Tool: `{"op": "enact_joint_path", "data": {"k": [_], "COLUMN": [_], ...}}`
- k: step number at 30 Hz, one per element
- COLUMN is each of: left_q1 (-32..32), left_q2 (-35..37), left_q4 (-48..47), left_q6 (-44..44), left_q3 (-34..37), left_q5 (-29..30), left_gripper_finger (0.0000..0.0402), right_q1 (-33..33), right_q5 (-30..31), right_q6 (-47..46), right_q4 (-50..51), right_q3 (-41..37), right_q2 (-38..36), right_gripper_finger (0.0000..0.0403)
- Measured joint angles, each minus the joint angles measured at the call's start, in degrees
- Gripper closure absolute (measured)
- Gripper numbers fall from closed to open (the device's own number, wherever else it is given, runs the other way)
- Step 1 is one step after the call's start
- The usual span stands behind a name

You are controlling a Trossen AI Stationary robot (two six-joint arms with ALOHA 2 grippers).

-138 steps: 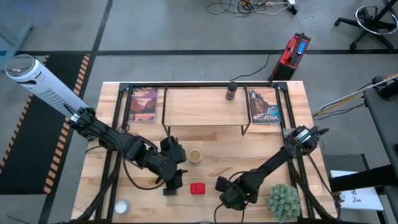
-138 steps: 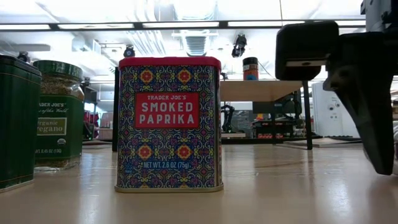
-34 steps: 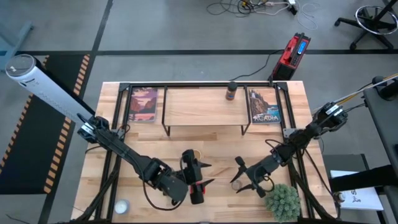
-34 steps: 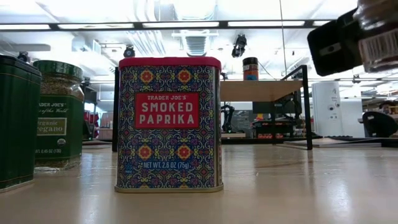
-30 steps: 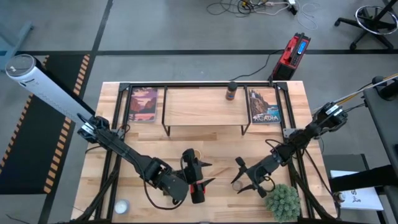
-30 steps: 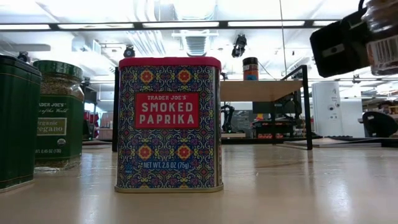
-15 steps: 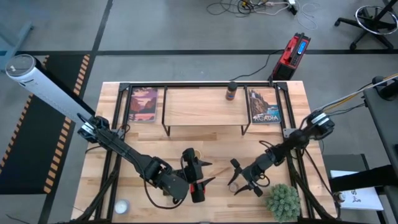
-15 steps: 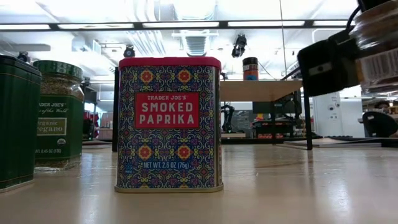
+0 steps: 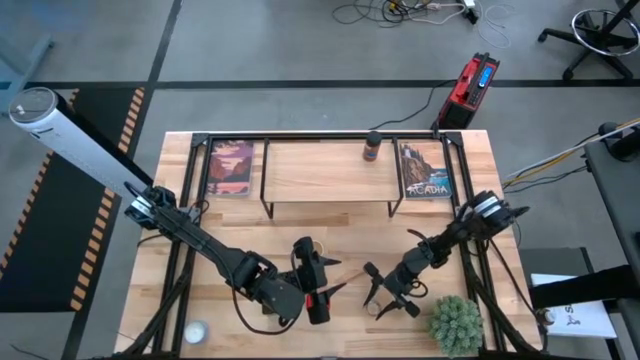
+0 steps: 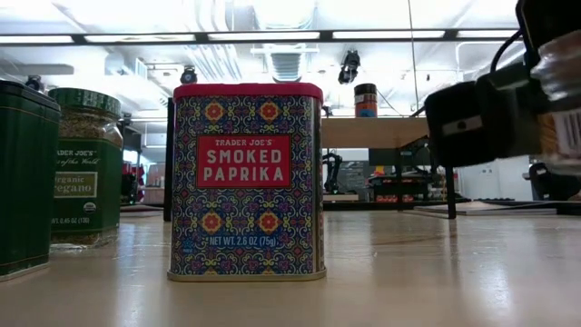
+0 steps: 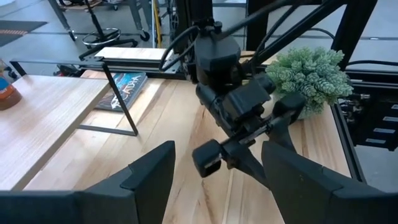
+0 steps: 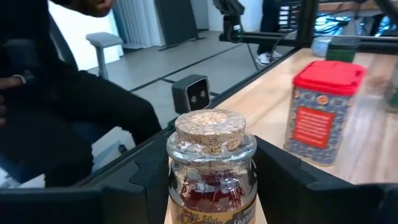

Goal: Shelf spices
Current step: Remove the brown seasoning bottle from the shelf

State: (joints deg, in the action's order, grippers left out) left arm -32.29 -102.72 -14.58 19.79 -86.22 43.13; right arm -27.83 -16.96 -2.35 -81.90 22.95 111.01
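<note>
Cork-stoppered tiny clear jar (image 12: 211, 171) sits clamped in your right gripper (image 9: 385, 298). Your left gripper (image 9: 322, 283) gapes wide over the red square tin (image 10: 247, 181).

Bright, even light falls from long ceiling strips (image 10: 272, 36) seen in the low view, leaving only faint shadows on the bench (image 9: 330, 230). A soft sheen glares off its near surface. The paprika tin (image 10: 248, 180) is sharp there, while the jar (image 10: 563, 100) at the edge is blurred. In the right wrist view the tin looks soft.
</note>
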Motion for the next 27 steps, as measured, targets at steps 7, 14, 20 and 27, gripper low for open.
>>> {"op": "enact_joint_path", "data": {"k": [7,14,20,27], "left_q1": [-0.03,-0.24,-0.13,-0.06], "left_q2": [0.00,0.00,0.00,0.02], "left_q4": [0.17,1.28,0.85,0.27], "left_q6": [2.20,2.34,1.94,1.73], "left_q3": [0.34,0.39,0.39,0.53], "left_q5": [-0.02,-0.05,-0.04,-0.02], "left_gripper_finger": [0.0173,0.0173,0.0173,0.0173], "right_q1": [-0.02,-0.02,-0.02,0.12], "right_q5": [-1.55,-2.55,-2.88,-2.87], "right_q6": [1.10,1.92,1.94,1.56], "right_q4": [-1.07,-4.05,-4.15,-5.90], "right_q3": [2.22,2.96,2.92,2.85], "right_q2": [4.83,7.58,9.69,11.74], "right_gripper_finger": [0.0231,0.0232,0.0232,0.0220]}}
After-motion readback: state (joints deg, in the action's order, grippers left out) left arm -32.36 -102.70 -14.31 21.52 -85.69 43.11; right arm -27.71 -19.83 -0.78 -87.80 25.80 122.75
